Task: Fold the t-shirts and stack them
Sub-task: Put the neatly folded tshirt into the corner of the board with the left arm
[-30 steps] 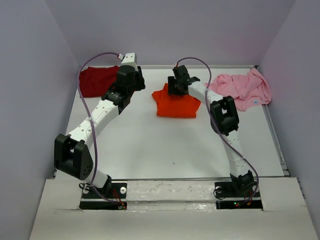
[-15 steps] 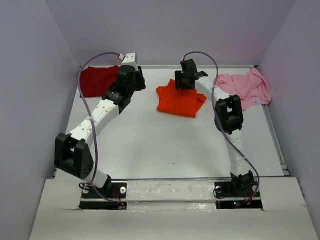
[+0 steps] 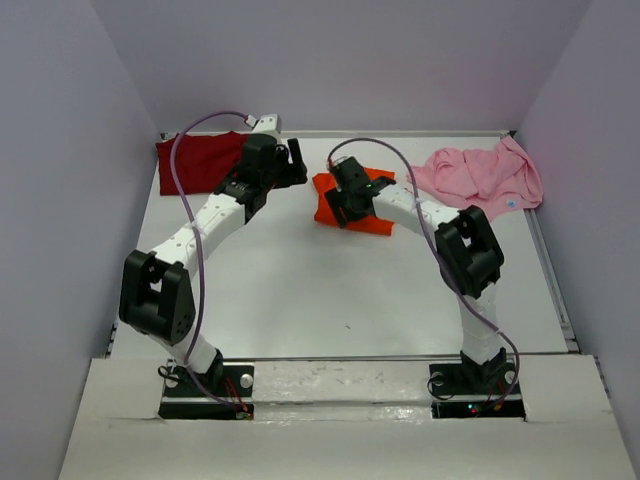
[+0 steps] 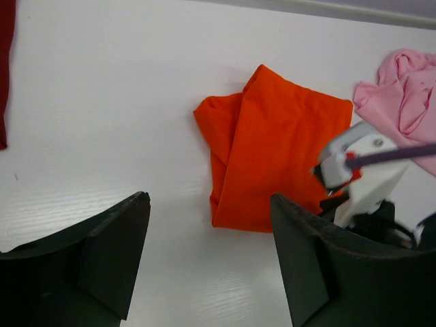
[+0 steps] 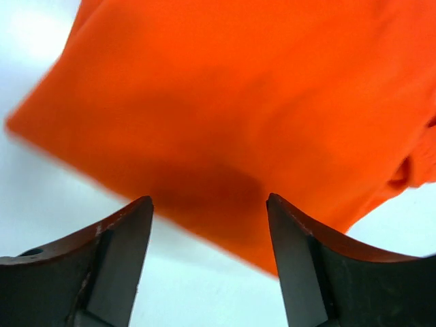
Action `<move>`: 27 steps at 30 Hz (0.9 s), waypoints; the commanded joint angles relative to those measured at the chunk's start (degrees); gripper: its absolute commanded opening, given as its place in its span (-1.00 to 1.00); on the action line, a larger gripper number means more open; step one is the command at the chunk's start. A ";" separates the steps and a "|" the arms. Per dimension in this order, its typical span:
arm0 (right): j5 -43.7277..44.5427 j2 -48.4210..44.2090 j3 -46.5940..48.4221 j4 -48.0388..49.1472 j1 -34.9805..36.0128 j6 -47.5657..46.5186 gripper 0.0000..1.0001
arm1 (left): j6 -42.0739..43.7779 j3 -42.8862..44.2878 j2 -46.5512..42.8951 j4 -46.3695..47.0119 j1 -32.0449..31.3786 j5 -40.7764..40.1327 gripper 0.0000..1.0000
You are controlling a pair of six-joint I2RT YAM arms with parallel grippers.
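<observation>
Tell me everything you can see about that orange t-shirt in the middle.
The orange t-shirt is bright, plain soft cloth, folded into a rough rectangle with a rumpled fold down one side. It lies flat on the white table, near the middle and toward the back. The right hand, open, hovers low over one edge; whether it touches is unclear.

The top view looks down from above and behind the arms over the whole table (image 3: 300,290). The left wrist camera looks down on the orange t-shirt (image 4: 272,163), which sits mid-frame. The right wrist camera hangs very close over it (edges blurred). All three views share that shirt.
</observation>
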 commanded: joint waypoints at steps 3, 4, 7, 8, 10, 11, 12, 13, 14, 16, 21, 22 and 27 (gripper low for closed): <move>8.40 -7.13 -8.59 5.23 6.20 -10.93 0.77 | -2.18 1.85 -0.32 1.32 1.18 2.98 0.66; 8.48 -7.57 -9.38 6.63 6.21 -11.37 0.79 | -2.35 1.85 -0.14 1.24 1.18 2.98 0.66; 8.40 -8.28 -11.32 8.39 7.35 -13.39 1.00 | -2.44 1.85 0.03 1.15 1.27 2.98 0.66; 9.01 -8.19 -11.67 8.92 7.87 -14.26 1.00 | -2.44 1.94 0.03 1.06 1.27 2.98 0.67; 10.33 -7.22 -11.94 10.58 7.88 -15.41 0.99 | -2.35 1.94 -0.14 1.06 1.27 2.98 0.68; 11.11 -6.61 -11.85 10.94 7.88 -16.46 0.99 | -2.44 2.03 -0.06 1.15 1.44 2.98 0.68; 12.17 -5.39 -11.33 11.64 7.88 -16.90 0.99 | -2.44 2.03 -0.05 1.15 1.45 2.98 0.68; 12.87 -4.59 -11.06 12.08 7.88 -17.26 0.99 | -2.53 1.94 -0.05 1.15 1.45 3.33 0.68; 12.97 -3.89 -10.62 12.18 7.88 -18.22 0.99 | -2.53 2.03 -0.05 1.15 1.62 4.90 0.68; 13.06 -2.04 -9.39 12.44 7.88 -18.84 0.99 | -2.62 2.03 -0.23 1.24 1.71 5.00 0.68; 12.97 0.86 -8.77 13.84 7.88 -20.78 0.96 | -2.97 1.94 -0.49 1.41 2.85 6.14 0.68; 12.79 1.13 -8.95 14.28 7.88 -20.78 0.94 | -3.32 1.94 -0.49 1.50 3.46 6.41 0.68; 11.74 2.27 -10.53 15.60 7.88 -20.60 0.67 | -4.72 1.50 -0.23 2.20 5.66 8.69 0.68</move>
